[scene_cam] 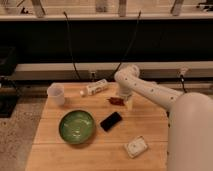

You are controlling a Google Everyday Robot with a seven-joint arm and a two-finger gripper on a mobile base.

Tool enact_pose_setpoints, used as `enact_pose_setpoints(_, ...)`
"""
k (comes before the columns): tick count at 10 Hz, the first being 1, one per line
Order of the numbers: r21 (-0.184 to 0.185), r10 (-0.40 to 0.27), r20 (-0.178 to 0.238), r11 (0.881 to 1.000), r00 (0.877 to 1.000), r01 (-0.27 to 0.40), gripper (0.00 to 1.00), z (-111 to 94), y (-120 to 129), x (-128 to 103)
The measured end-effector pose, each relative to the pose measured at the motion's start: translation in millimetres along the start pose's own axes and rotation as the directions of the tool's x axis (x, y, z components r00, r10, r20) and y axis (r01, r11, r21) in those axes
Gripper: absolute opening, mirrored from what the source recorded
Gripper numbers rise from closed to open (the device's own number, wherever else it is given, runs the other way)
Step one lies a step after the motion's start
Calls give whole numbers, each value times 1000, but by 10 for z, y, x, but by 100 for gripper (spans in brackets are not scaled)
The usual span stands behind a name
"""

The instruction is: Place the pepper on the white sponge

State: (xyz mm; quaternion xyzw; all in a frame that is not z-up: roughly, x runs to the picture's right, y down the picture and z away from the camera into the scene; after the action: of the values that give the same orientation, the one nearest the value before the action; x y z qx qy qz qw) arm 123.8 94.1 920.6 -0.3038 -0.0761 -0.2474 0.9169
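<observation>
Though the hold of the gripper (123,101), low over the table's (150,120) far side, cannot be told, the pepper (115,100) lies just beside it; the white sponge (135,146) sits well apart, the black phone (110,121) roughly between.

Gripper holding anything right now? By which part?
Cannot tell: the gripper sits at the right end of the pepper, but a hold isn't visible.

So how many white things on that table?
3: a cup back left, a bottle lying right of it, a sponge front right. The gripper is at the pepper. Its body may hide more.
</observation>
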Motion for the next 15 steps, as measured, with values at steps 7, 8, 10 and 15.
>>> enact_pose_setpoints(7, -7, -37, 2, 999, 999, 37, 80, 87, -128, -17)
enact_pose_setpoints(8, -9, -42, 3, 999, 999, 42, 80, 96, -150, -29)
enact_pose_setpoints(10, -9, -49, 7, 999, 999, 49, 80, 116, -194, -68)
enact_pose_setpoints(15, -10, -57, 8, 998, 998, 57, 53, 172, -259, -101)
